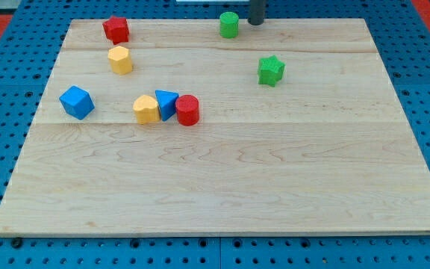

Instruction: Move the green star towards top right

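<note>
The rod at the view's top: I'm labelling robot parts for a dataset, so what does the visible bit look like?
Only a short stub shows: my tip is the lower end of a plain dark grey cylindrical rod, cut off by the view's top edge. No cables, markings or arm body are visible.

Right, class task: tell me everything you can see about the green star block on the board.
The green star is a small, chunky star-shaped block, bright green with a matte painted look and darker side faces. It sits flat on the pale wooden board, in the view's upper right. Nothing touches it: the green cylinder stands apart towards the top left, and my tip rests near the board's top edge, above and slightly left of the star, beside that cylinder.
</note>
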